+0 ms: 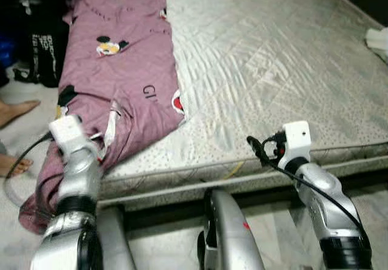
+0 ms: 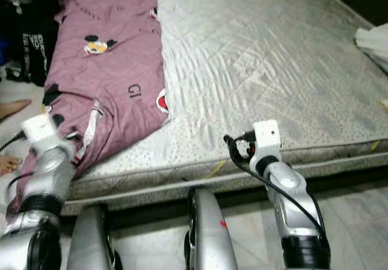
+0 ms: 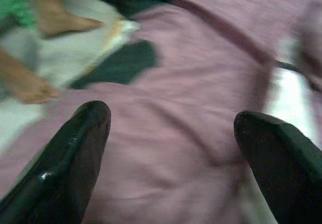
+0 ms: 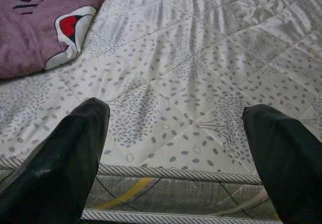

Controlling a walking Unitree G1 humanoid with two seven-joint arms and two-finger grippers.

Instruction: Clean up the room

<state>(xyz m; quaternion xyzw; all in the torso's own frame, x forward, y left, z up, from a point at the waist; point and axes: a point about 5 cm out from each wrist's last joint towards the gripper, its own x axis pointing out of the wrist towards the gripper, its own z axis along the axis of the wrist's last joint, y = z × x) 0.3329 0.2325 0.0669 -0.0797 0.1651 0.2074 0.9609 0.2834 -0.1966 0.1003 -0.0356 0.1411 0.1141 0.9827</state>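
A pink cartoon-print blanket [image 1: 115, 70] lies along the left side of the quilted white mattress [image 1: 279, 70], and its near end spills over the front corner toward the floor. My left gripper [image 3: 171, 138] hovers open just above the pink cloth at that corner, its two black fingers [image 3: 75, 148] spread wide with nothing between them. My right gripper [image 4: 176, 138] is open too, held over the mattress's front edge [image 4: 171, 176] right of the blanket. In the eye views the left wrist [image 1: 70, 130] is over the hanging cloth and the right wrist [image 1: 294, 139] is by the bed's front edge.
A person's bare feet [image 1: 18, 112] rest on the floor left of the bed, close to my left arm. Dark bags [image 1: 36, 45] stand at the far left. A white folded item [image 1: 379, 39] lies at the mattress's right edge. The bed frame runs across in front of me.
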